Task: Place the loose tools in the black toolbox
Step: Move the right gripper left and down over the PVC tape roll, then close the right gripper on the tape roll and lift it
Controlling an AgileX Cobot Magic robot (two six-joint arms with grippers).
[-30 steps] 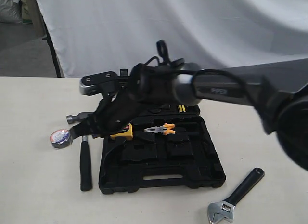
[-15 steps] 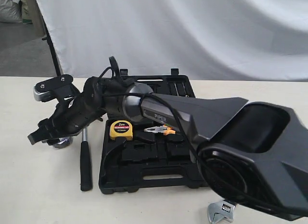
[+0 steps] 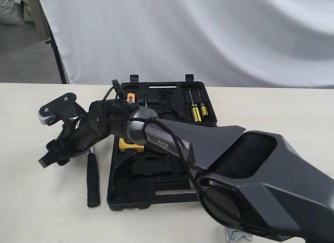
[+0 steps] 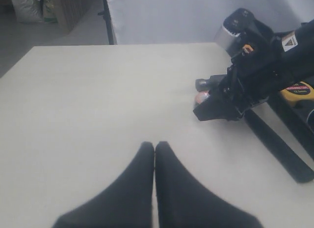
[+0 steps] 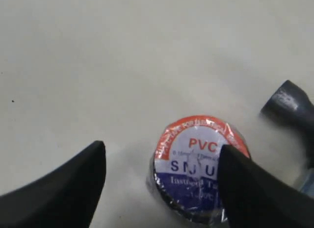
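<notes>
Right fingers (image 5: 59,189) parted above tape roll (image 5: 198,169) (flat on table (image 5: 98,51)), hammer (image 5: 289,108) nearby

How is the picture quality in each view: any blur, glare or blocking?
Exterior view: soft even light, but the right arm looms near the lens and hides much of the black toolbox. Right wrist view: the roll of tape has a readable label, the right fingers are blurred. Left wrist view: left fingers are featureless dark shapes; no glare.

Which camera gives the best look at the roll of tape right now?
The right wrist view: the tape roll lies flat, label readable, beneath the open fingers. The left wrist view shows only a reddish sliver; in the exterior view the arm hides it.
</notes>
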